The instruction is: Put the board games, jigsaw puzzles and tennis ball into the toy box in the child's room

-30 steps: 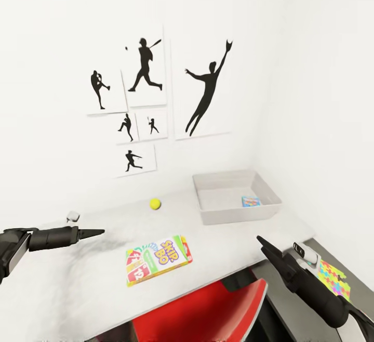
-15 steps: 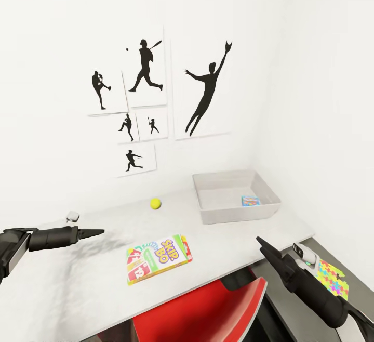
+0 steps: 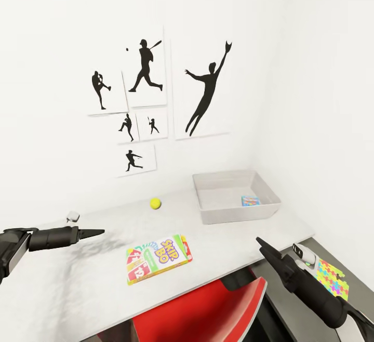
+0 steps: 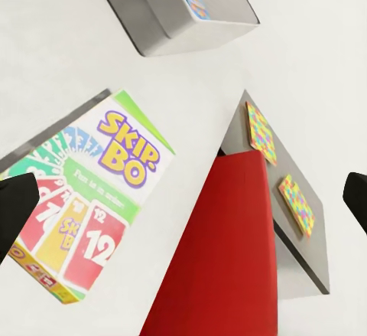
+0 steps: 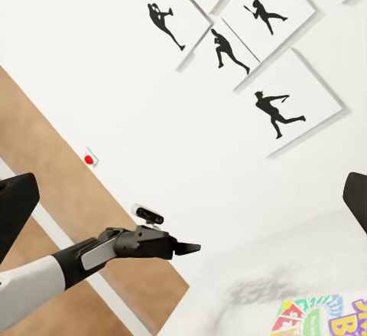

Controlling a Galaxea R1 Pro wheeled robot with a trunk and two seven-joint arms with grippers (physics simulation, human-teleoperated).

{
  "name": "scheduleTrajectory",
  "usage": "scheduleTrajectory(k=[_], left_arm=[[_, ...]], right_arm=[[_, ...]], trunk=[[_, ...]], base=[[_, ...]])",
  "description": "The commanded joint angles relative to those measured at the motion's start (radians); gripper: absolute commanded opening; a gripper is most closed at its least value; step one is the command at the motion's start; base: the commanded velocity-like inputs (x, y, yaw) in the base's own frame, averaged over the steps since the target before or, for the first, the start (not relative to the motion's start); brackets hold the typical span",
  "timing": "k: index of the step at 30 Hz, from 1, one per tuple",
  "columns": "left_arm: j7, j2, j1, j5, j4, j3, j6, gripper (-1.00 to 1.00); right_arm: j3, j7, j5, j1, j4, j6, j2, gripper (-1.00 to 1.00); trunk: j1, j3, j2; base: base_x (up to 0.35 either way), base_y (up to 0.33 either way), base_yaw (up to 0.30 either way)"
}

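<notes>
The SKIP-BO board game (image 3: pixel 158 259) lies flat near the front edge of the mottled table (image 3: pixel 78 279). Behind it rests the yellow tennis ball (image 3: pixel 155 204). The grey toy box (image 3: pixel 239 215) stands at the table's far right, a small blue colourful box (image 3: pixel 250 201) inside. A jigsaw puzzle (image 3: pixel 332 278) lies on a darker grey ledge at the right; two puzzles (image 4: pixel 261 131) (image 4: pixel 296 203) appear in the left wrist view. My left gripper (image 3: pixel 97 232) hovers open left of SKIP-BO (image 4: pixel 92 198). My right gripper (image 3: pixel 264 245) is open, off the table's front right edge.
A red chair (image 3: pixel 208 308) is tucked under the table's front edge between my arms. White walls close in behind and to the right, with baseball silhouette pictures (image 3: pixel 150 97) hung above the table. Wood floor (image 5: pixel 69 198) appears in the right wrist view.
</notes>
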Motion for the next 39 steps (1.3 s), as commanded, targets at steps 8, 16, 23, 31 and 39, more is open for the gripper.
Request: scheduleTrajectory(k=[8,16,23,31,39], left_arm=[[-0.004,0.001,-0.001,0.003,0.0,-0.001,0.011,1.0],[-0.004,0.001,-0.001,0.003,0.0,0.0,0.011,1.0],[-0.005,0.002,-0.001,0.003,0.0,0.0,0.011,1.0],[-0.005,0.002,0.0,0.003,0.0,0.001,0.011,1.0],[-0.005,0.002,-0.001,0.003,0.0,0.001,0.011,1.0]], right_arm=[[0.0,0.001,-0.006,-0.001,0.0,0.009,0.0,1.0],[0.0,0.001,-0.006,-0.001,-0.001,0.009,0.001,1.0],[0.0,0.002,-0.006,-0.001,-0.001,0.008,0.001,1.0],[0.0,0.003,-0.006,-0.001,-0.001,0.007,0.001,1.0],[0.0,0.003,-0.005,-0.001,-0.001,0.008,0.0,1.0]], trunk=[[0.001,-0.002,-0.002],[0.001,-0.001,-0.002],[0.001,0.006,-0.002],[0.001,0.016,-0.002],[0.001,0.026,-0.002]], base=[[0.0,0.0,0.0],[-0.051,0.0,-0.01],[-0.161,0.001,-0.118],[-0.099,0.031,-0.188],[-0.07,0.195,-0.192]])
